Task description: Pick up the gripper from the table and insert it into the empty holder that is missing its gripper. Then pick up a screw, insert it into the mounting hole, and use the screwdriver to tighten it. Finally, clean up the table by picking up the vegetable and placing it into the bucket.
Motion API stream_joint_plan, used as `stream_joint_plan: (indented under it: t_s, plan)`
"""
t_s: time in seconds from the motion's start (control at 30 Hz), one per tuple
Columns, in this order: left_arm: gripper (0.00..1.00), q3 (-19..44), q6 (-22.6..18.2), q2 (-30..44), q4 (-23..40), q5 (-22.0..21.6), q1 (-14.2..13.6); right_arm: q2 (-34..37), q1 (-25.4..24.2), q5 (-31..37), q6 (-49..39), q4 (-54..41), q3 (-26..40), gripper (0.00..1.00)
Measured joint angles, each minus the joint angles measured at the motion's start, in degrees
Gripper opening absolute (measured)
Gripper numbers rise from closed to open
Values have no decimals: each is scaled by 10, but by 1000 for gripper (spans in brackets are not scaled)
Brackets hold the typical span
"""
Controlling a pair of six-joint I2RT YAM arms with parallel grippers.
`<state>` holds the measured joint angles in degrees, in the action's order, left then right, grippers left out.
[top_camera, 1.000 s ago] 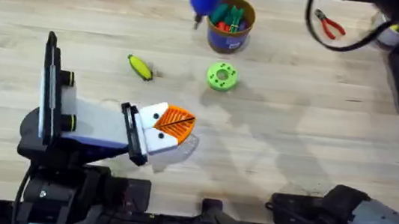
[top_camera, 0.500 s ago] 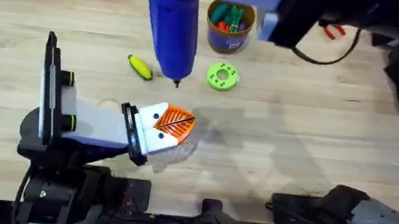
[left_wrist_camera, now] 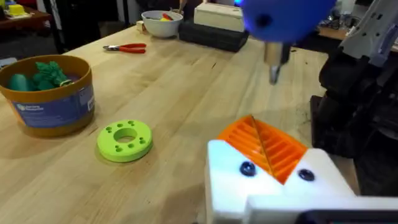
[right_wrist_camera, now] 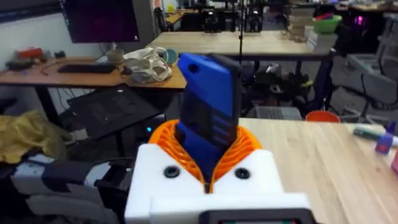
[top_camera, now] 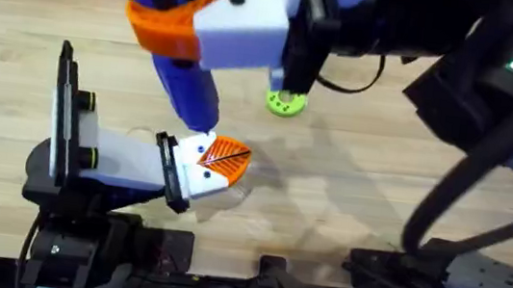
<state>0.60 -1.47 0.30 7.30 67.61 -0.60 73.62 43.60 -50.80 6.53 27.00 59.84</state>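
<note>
Screwdriver [top_camera: 187,97] held above holder [top_camera: 197,171] | right gripper [right_wrist_camera: 208,158] pinching it | left gripper [left_wrist_camera: 267,168] state unclear

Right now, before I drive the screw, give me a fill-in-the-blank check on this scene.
1. The right gripper is shut on the blue ____.
2. The screwdriver tip points down at the left arm's white holder, which carries an ____ ribbed fingertip.
3. The flat disc beside the bucket is ____ in colour.

Missing words: screwdriver; orange; green
</note>
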Motion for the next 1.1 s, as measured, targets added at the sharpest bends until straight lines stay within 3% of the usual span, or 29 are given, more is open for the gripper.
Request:
stream_joint_plan:
  t_s: [0.3,0.73,1.1]
  plan:
    - [19,0,0,0,0,0,0,0,6,-7,10,178,-87,24]
    - [19,0,0,0,0,0,0,2,6,-8,23,182,-109,24]
    - [19,0,0,0,0,1,0,44,18,-10,25,215,-109,24]
